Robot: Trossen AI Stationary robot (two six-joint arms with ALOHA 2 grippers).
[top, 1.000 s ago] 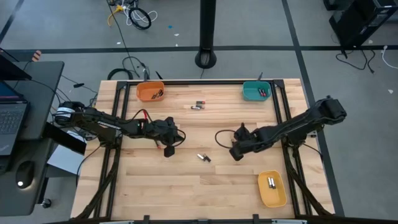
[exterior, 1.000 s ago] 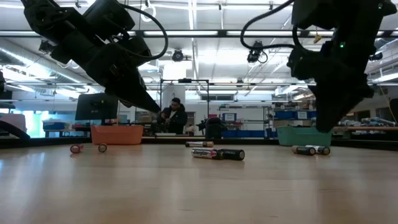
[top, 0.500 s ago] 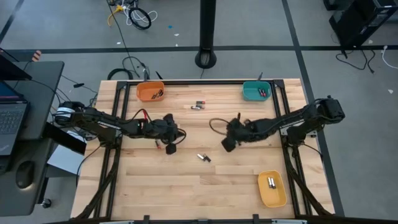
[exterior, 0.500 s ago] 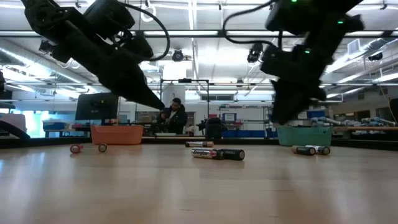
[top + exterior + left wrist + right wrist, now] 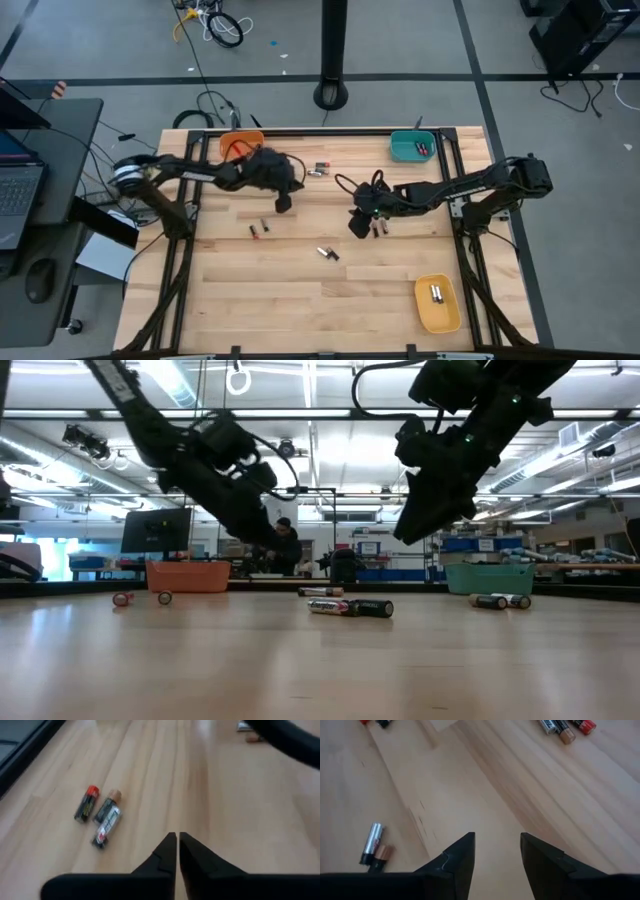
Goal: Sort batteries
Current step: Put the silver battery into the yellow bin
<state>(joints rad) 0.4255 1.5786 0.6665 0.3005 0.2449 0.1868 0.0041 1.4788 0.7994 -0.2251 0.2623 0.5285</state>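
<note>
Batteries lie scattered on the wooden surface (image 5: pixel 300 290): a pair (image 5: pixel 260 230) left of centre, another pair (image 5: pixel 327 253) in the middle, more near the right pincer (image 5: pixel 496 851), whose fingers stand wide apart and empty above the surface. The left pincer (image 5: pixel 177 851) hovers near the orange bin (image 5: pixel 238 148), fingers nearly touching, gripping nothing.

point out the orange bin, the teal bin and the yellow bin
orange bin (image 5: pixel 237 151): high view, on its bare floor left of the batteries in it.
teal bin (image 5: pixel 404 150): high view, on its bare floor.
yellow bin (image 5: pixel 440 314): high view, on its bare lower floor.
</note>
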